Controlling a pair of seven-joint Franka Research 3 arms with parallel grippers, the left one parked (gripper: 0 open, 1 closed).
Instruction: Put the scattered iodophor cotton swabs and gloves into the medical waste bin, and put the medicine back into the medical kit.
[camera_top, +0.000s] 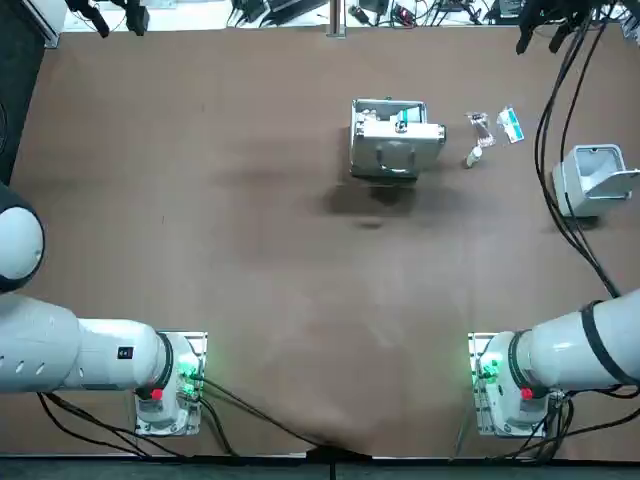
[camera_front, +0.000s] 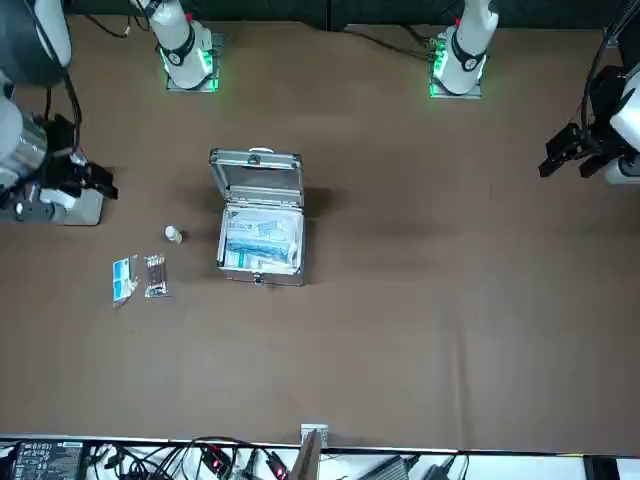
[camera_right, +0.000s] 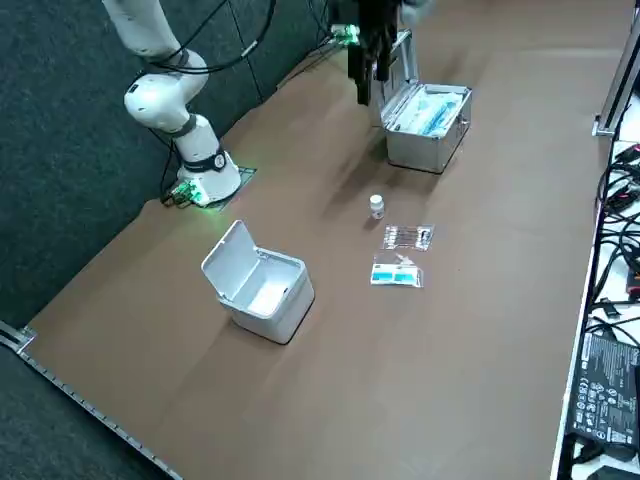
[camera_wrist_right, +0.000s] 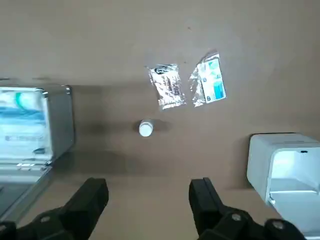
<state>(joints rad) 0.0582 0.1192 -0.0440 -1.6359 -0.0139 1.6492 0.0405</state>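
Right wrist view: right gripper (camera_wrist_right: 148, 191), spread apart, above table (camera_wrist_right: 100, 30); bottle (camera_wrist_right: 145, 128), swab packet (camera_wrist_right: 166, 86), glove packet (camera_wrist_right: 210, 82) between kit (camera_wrist_right: 62, 125) (lid open) and bin (camera_wrist_right: 260, 162).

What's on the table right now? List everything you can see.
table: one, brown, under everything
kit: one, silver, lid open, mid-table
packs: several, blue-white, inside the kit
bottle: one, white, between kit and bin
swab packet: one, clear-brown, near the bottle
glove packet: one, blue-white, beside the swab packet
bin: one, white, lid open, table's right side
right gripper: one, black, open, empty, raised above the table
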